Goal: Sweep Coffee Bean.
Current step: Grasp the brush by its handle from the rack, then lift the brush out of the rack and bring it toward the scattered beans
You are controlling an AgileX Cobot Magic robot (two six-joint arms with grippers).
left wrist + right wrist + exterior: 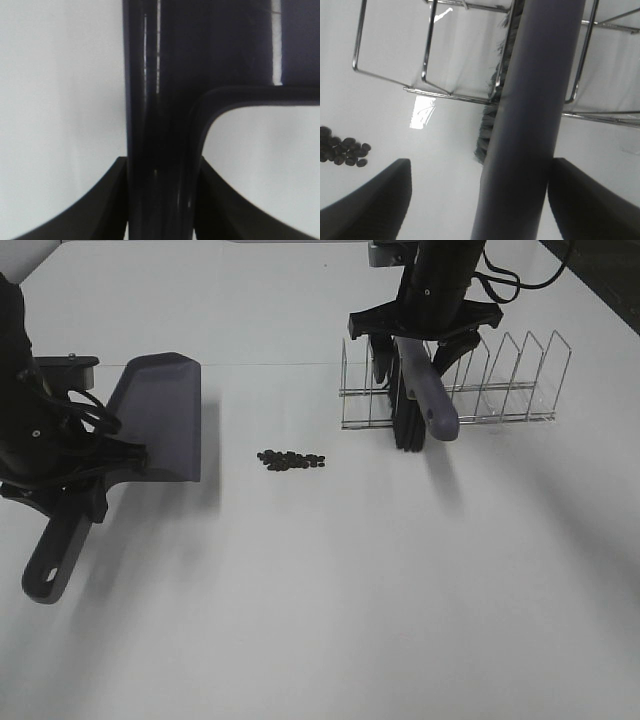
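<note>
Counter (330, 620): white and broad, and it carried everything.

Wire rack (500, 380): stood on the far right of the counter, its dividers upright.

Dustpan (160, 420): grey-purple, on the left side. The left tool (161, 165) was clenched on its handle, with a finger pressed to each side. Whether the pan's edge touched the counter could not be told.

Brush (425, 390): sat at the rack's left end, with the dark bristles down and the grey handle leaning out toward the near side. The right tool (482, 172) stood astride the handle with its jaws apart. Counter showed between one finger and the handle, so the brush was judged not yet gripped.

Coffee beans (291, 459): a small dark cluster lying loose on the open counter between dustpan and brush. Nothing touched it.

Key relation: the cluster lay to the left of the brush and nearer the front edge. Its long axis ran left to right, roughly along the line from pan to rack. The dustpan's side was somewhat nearer to it than the bristles. Judgement: once the brush is gripped, it must clear the rack and sweep leftward toward the pan.
</note>
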